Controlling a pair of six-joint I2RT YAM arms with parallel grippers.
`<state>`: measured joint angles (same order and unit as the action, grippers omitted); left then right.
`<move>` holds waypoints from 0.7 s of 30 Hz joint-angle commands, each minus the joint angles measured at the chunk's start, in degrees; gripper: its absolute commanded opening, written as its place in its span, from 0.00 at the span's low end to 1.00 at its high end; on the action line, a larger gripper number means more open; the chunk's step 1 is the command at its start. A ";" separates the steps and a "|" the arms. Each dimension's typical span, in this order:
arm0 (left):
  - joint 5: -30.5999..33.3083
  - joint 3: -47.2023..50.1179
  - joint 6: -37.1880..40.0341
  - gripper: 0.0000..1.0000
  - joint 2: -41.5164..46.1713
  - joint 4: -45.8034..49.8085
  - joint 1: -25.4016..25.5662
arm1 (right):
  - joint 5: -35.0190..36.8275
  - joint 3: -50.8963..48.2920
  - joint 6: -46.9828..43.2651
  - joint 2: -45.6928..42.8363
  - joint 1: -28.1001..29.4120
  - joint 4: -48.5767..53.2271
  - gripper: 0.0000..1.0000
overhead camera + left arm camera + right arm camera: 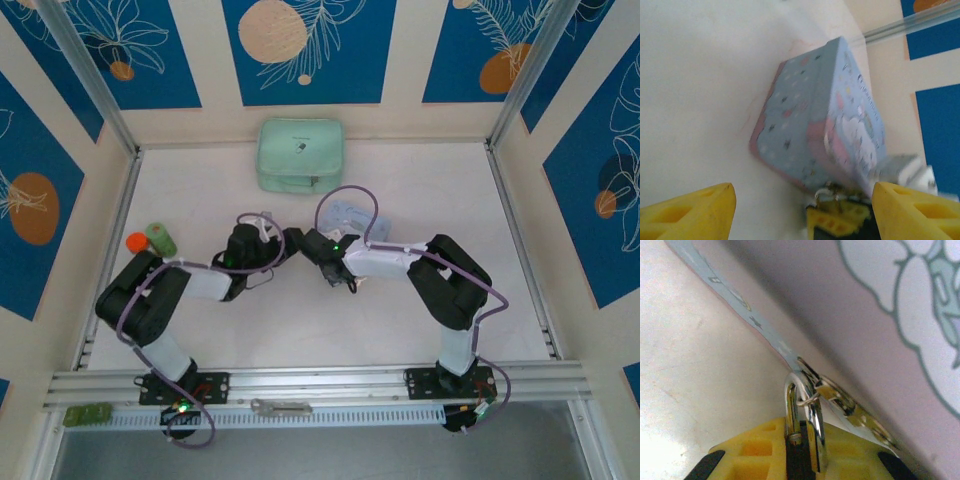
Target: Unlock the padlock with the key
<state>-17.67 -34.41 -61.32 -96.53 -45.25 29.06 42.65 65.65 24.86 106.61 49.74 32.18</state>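
The right jaws are squeezed shut on the little black padlock point(797, 460), which sits right between them. Its shiny loop point(791, 395) sticks out in front, at the blue tin's point(810, 115) clasp. The left jaws are wide open and hold nothing, with the tin just ahead on the worktop point(700, 90).

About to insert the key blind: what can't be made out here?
Keyhole of the small black padlock: right wrist view, buried between yellow fingers, cut by bottom edge.
Silvery bits by the light-blue cartoon tin: left wrist view, blurred; key or shackle unclear.
Contact spot: top view, covered by the two black arms, too small.
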 commanded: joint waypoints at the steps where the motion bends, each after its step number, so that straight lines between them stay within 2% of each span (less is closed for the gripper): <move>1: -4.10 -6.84 1.81 0.72 -4.00 -3.19 -1.64 | 0.70 -1.11 -9.80 -2.04 -0.51 -3.00 0.00; 8: -4.84 -14.91 3.31 0.71 -9.60 0.52 -1.64 | -6.23 -3.25 -16.95 -4.41 -2.89 -7.96 0.00; 17: -2.87 -14.00 4.84 0.70 -9.63 3.32 -1.64 | -22.05 -9.94 -23.20 -11.74 -8.96 -17.96 0.00; 21: -3.29 -13.49 4.11 0.67 -10.39 1.43 -1.64 | -24.79 -10.18 -23.25 -11.99 -10.18 -19.43 0.00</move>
<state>-20.78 -48.45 -57.98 -105.65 -42.44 27.75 22.61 55.40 3.55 96.18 39.83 17.28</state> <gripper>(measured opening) 0.675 0.136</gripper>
